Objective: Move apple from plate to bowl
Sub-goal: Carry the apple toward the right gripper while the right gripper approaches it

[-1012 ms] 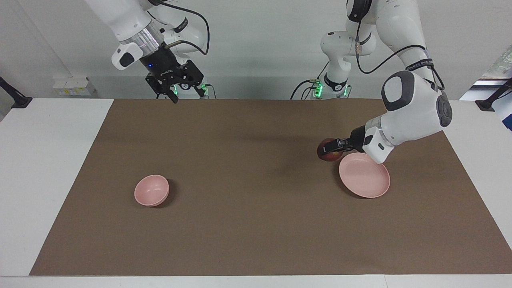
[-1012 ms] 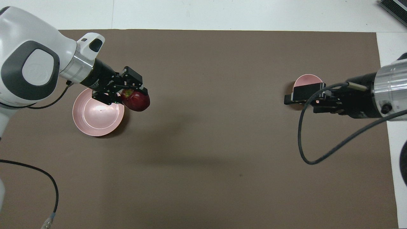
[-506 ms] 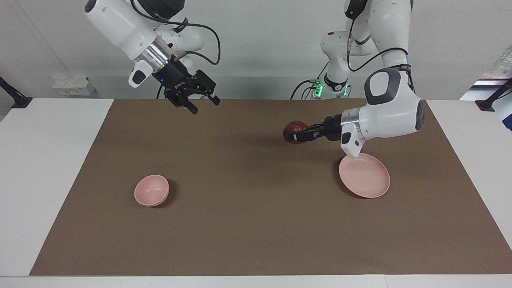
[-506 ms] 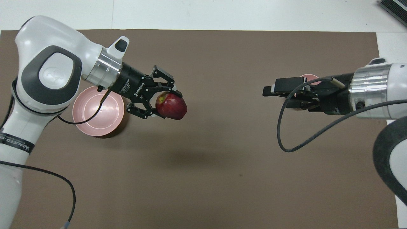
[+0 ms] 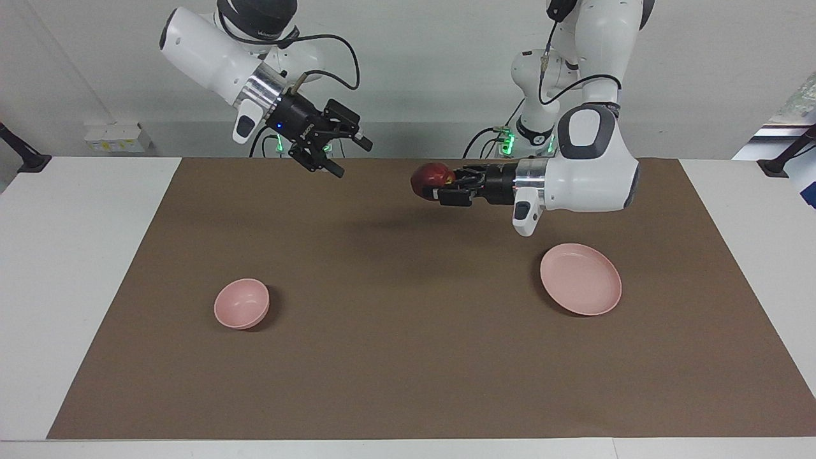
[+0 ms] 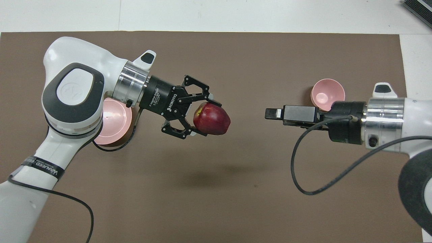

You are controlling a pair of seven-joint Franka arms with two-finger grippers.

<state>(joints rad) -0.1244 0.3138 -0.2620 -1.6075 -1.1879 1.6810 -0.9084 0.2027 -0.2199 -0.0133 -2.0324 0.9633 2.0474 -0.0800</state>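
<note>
My left gripper (image 5: 438, 183) is shut on the dark red apple (image 5: 431, 177), holding it in the air over the brown mat with its stem end toward the gripper. From overhead the apple (image 6: 212, 118) sits between the fingers of the left gripper (image 6: 205, 117). The flat pink plate (image 5: 580, 279) lies bare on the mat toward the left arm's end; overhead, the left arm covers part of the plate (image 6: 116, 119). The small pink bowl (image 5: 241, 303) stands toward the right arm's end, bowl (image 6: 327, 93) partly under my right arm. My right gripper (image 5: 349, 156) hangs open and empty over the mat, right gripper (image 6: 274, 113) pointing at the apple.
A brown mat (image 5: 408, 357) covers most of the white table (image 5: 76, 268). A black cable (image 6: 303, 168) loops down from the right arm's wrist. A white socket box (image 5: 115, 137) sits at the wall past the table's edge.
The left gripper has lifted the apple off beside the plate and carried it up toward the table's middle. The right gripper has swung toward the middle as well, staying open.
</note>
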